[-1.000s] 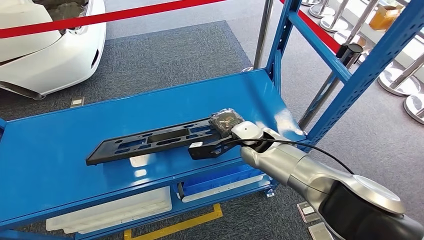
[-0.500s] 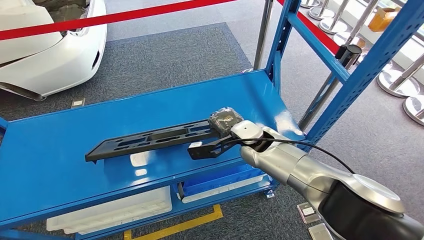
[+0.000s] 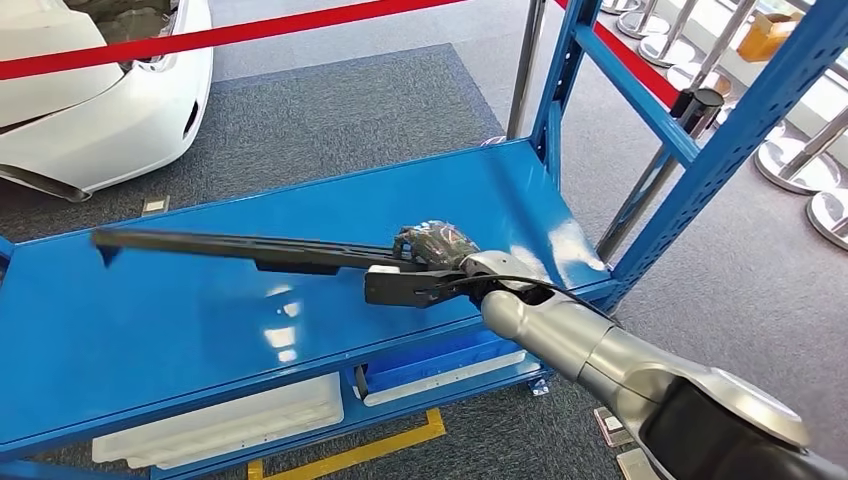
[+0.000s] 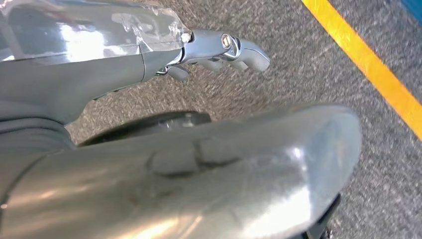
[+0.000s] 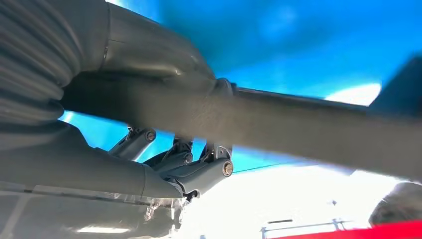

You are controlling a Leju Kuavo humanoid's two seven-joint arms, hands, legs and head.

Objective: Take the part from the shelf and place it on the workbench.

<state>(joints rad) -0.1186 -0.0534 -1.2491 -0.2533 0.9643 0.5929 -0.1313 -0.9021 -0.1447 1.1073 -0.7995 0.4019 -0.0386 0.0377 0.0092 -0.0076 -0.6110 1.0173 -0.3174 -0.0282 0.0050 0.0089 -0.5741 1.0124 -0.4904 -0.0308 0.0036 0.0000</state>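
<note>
Over the blue shelf [image 3: 250,330] our right hand [image 3: 432,247] grips the near end of the long black part [image 3: 240,248], fingers wrapped round it as the right wrist view confirms [image 5: 199,174]. The part hangs above the shelf top, its far end pointing out to our left. Our left hand [image 4: 219,47] hangs by our side over the grey floor, fingers loosely curled and holding nothing.

To lift well, we judge we should keep the grip firm, since the long part will lever hard against the fingers, and raise it level so the far end clears the blue upright [image 3: 740,130] before we turn.

Half a second earlier the part lay flat on the shelf; now it is raised and turned edge-on.
</note>
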